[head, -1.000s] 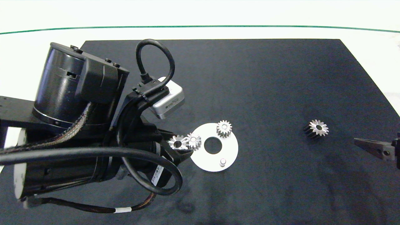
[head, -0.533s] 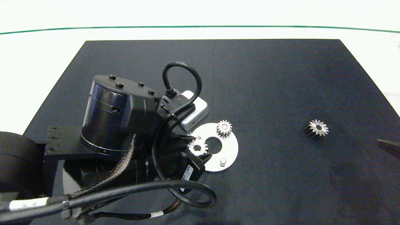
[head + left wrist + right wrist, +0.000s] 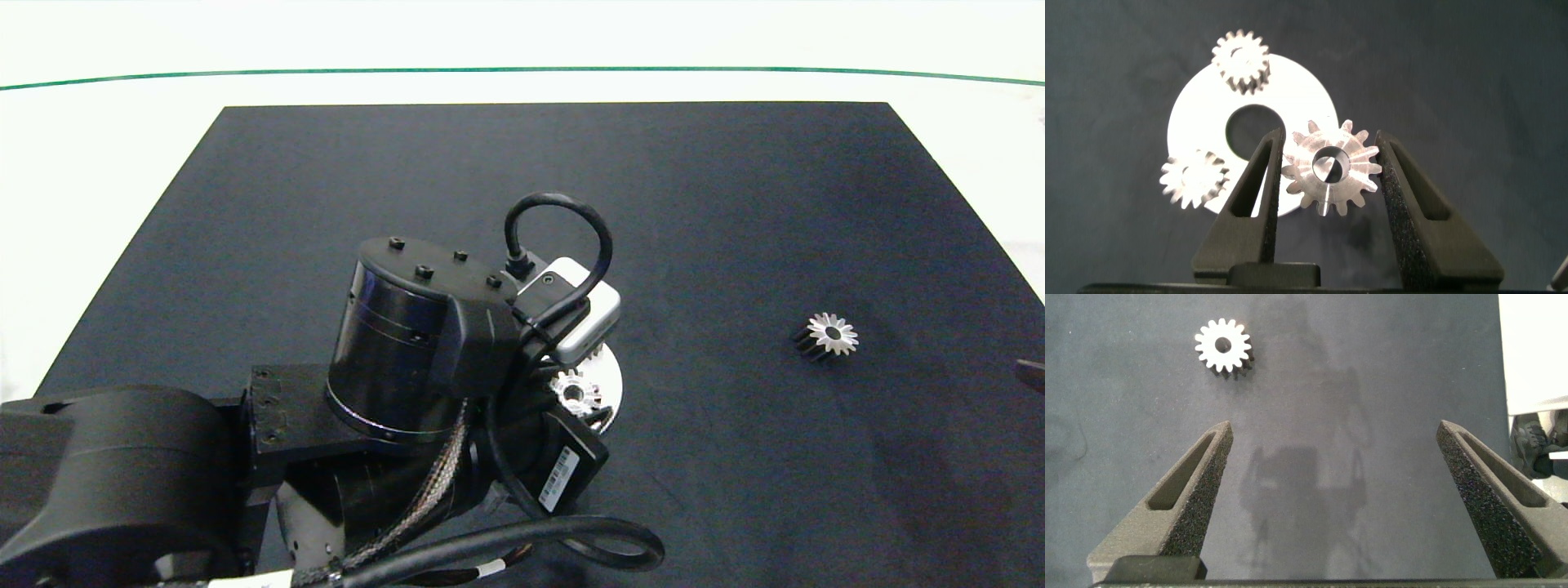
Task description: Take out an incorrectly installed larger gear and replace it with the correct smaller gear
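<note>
Glossy black left arm (image 3: pixel 408 359) with screwed cylindrical joint; looped black cable (image 3: pixel 563 237); silver camera block (image 3: pixel 584 318); barcode sticker (image 3: pixel 559 478); braided hoses.

the left gripper (image 3: pixel 1327 167), on its bulky dark arm (image 3: pixel 392 367) reaching in over the mat, has both grey fingers (image 3: pixel 1253 192) pressed against a small silver stubby-toothed gear (image 3: pixel 1331 166). the right gripper (image 3: pixel 1331 469) hangs with fingers spread wide.

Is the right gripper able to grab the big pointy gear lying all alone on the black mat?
Probably yes. The right gripper is open, and the larger gear lies alone on bare mat, nothing between them. The left gripper is busy at the white disc.
</note>
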